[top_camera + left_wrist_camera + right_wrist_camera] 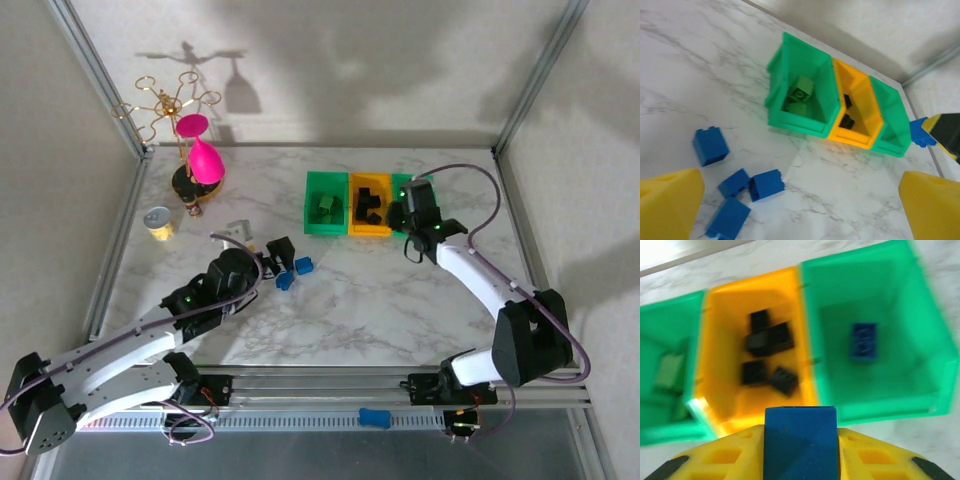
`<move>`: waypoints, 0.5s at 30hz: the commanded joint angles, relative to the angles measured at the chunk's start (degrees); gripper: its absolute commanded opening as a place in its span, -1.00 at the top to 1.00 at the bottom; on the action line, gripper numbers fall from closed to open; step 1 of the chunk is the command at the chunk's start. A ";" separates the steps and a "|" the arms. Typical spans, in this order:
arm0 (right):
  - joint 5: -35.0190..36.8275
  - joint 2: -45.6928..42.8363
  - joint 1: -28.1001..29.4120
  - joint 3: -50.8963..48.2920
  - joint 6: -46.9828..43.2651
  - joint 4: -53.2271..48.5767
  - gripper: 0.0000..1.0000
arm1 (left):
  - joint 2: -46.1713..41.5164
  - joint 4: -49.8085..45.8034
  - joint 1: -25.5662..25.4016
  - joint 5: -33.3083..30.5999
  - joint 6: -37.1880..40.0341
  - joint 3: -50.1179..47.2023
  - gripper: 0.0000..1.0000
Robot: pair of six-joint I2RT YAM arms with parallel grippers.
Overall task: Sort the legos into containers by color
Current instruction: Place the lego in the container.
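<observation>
Right gripper (pixel 800 452) nearly closed, pinching blue lego (pixel 800 432) by right green bin (pixel 880 290), far edge of worktop (pixel 380 310). Left gripper (pixel 800 200) spread wide, empty, above loose blue legos (pixel 765 184) mid-worktop. Legos judged light, rigid, slick; best pinched across flat side walls.

1. This is a robotics lab test cell, not a home or a shop: the yellow-orange bin (pixel 369 232) sits on a marble-patterned tabletop (pixel 380 310) closed in by plain pale wall panels.
2. Behind the bin, to its left and right, bare aluminium frame posts (pixel 100 75) rise at the corners of the enclosure.
3. In front of the bin, along the table's near edge, a metal rail (pixel 330 385) carries the bases of two white robot arms (pixel 480 280) with loose purple cables (pixel 475 172).
4. Far left of the bin stand unrelated props: a gold wire stand (pixel 170 100), a pink glass (pixel 200 150), and a small can (pixel 158 222).
</observation>
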 commanded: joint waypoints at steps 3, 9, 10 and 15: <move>-0.78 5.94 -5.55 4.69 -4.14 2.35 0.29 | 6.39 4.76 0.52 7.50 3.96 5.28 -0.99; -1.24 15.57 -9.43 10.30 -5.49 4.37 0.28 | 10.49 5.87 0.45 9.33 4.59 7.24 -0.99; -1.36 16.85 -9.91 11.06 -5.66 4.67 0.28 | 10.64 6.13 0.44 9.28 4.53 7.24 -0.99; -1.79 21.65 -10.58 14.13 -6.86 6.05 0.19 | 10.25 5.90 0.52 8.29 4.85 7.10 -0.99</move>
